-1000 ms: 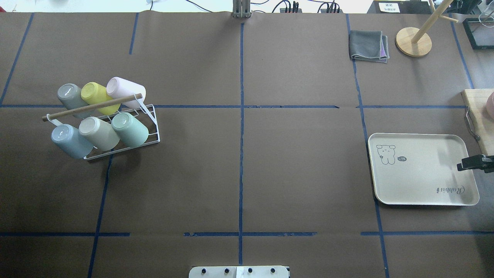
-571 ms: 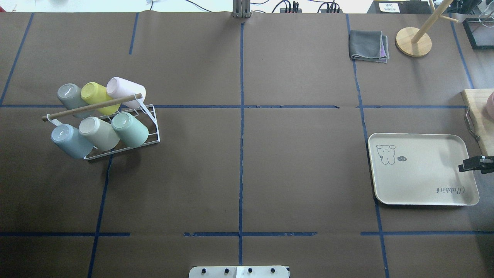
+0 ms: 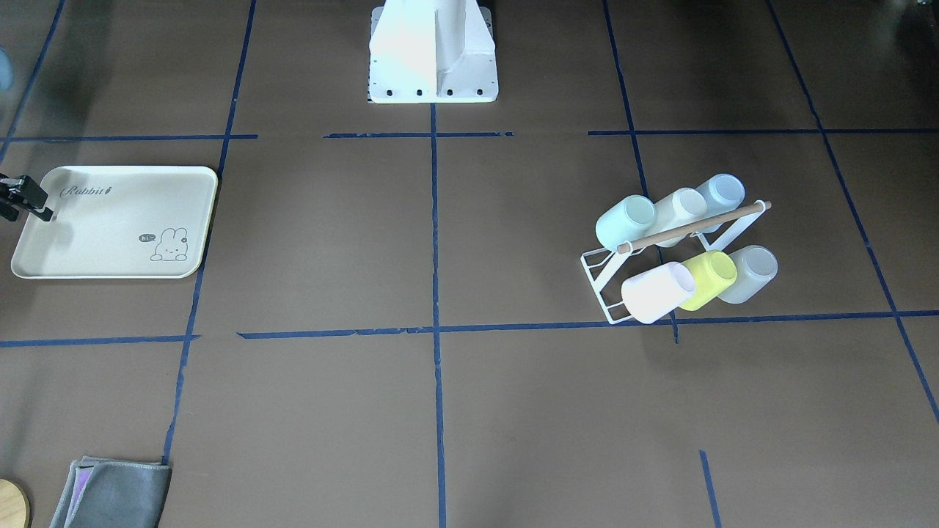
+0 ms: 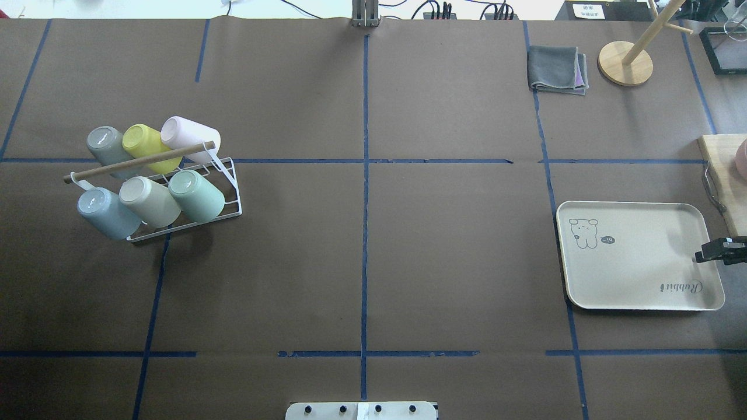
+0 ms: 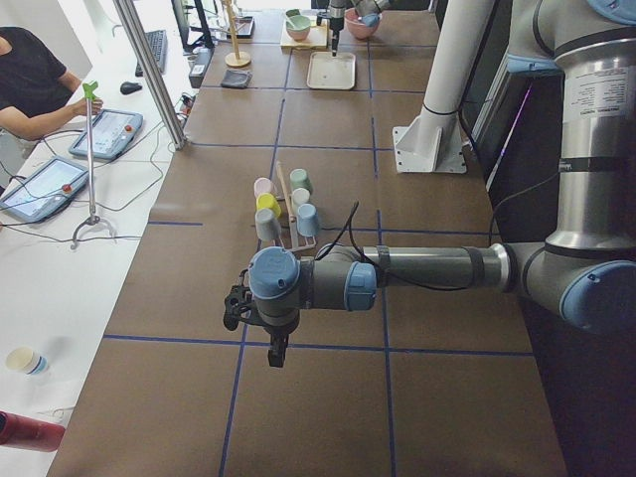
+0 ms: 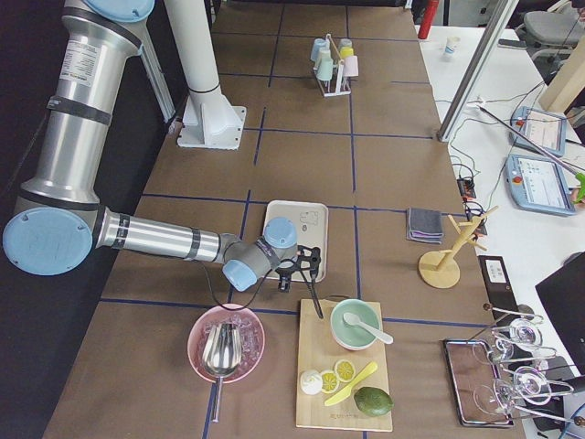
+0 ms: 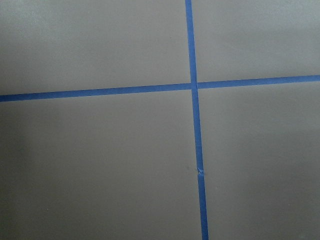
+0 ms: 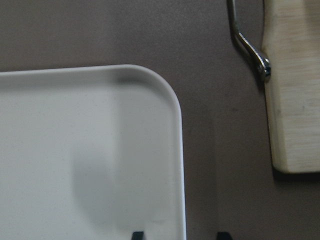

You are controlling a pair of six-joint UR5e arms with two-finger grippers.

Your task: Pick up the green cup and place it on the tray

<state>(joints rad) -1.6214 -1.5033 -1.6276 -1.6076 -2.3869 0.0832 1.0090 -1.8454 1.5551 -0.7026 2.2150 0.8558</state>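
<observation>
Right gripper [image 4: 706,252] hovers with jaws apart and empty, astride the rim of the tray [image 4: 636,268] directly below, probably parked; the green cup [image 4: 196,195] is far across the table, tipped mouth-down on a wire rack [image 4: 187,226] for storage; the left gripper [image 5: 270,343] opening cannot be told.

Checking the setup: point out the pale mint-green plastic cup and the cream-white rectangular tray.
Pale mint-green plastic cup [image 4: 203,199]: overhead view, its side wall.
Cream-white rectangular tray [image 4: 636,274]: overhead view, bare floor.
</observation>
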